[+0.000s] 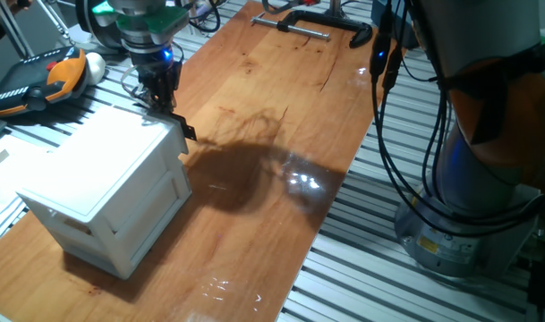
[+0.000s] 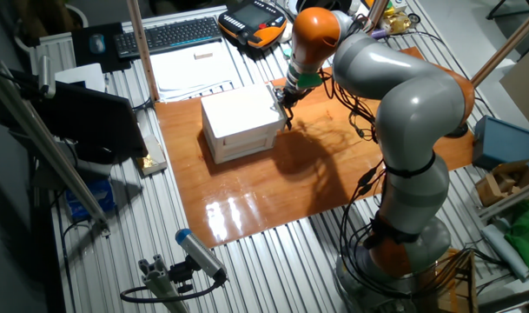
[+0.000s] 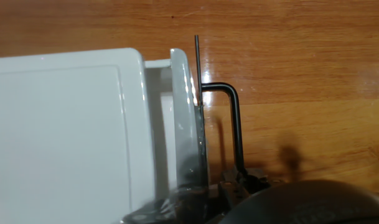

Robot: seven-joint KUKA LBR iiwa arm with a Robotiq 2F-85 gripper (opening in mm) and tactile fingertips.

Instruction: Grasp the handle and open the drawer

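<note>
Close to the hand camera, the pincer (image 3: 205,190) shows only as dark, blurry shapes at the bottom of the picture. One dark finger (image 3: 183,186) seems to lie against the white drawer (image 3: 184,112) front, but I cannot tell how far apart the fingers are or if they hold anything.

Right past it, the drawer front stands a little way out from the white box (image 3: 58,130). A thin gap shows between them, so the drawer is open a crack. I cannot see what is in the drawer. On the outer face of the drawer front is the handle (image 3: 229,118), a thin black bent bar that sticks out over the wooden worktop (image 3: 301,62).

Seen from one fixed camera, the white box (image 1: 111,183) sits on the left part of the worktop (image 1: 281,125). The pincer (image 1: 160,89) hangs down at the far top corner of the box, and a small black bit of the handle (image 1: 187,131) pokes out there.

Farther off, an orange and black control pad (image 1: 35,76) lies on the metal bench, and a black clamp (image 1: 317,22) lies at the far end of the worktop.

From the other fixed camera, the grey and orange arm (image 2: 394,96) bends over to the box (image 2: 240,122). Behind the box are some white papers (image 2: 190,65) and a keyboard (image 2: 168,33).
</note>
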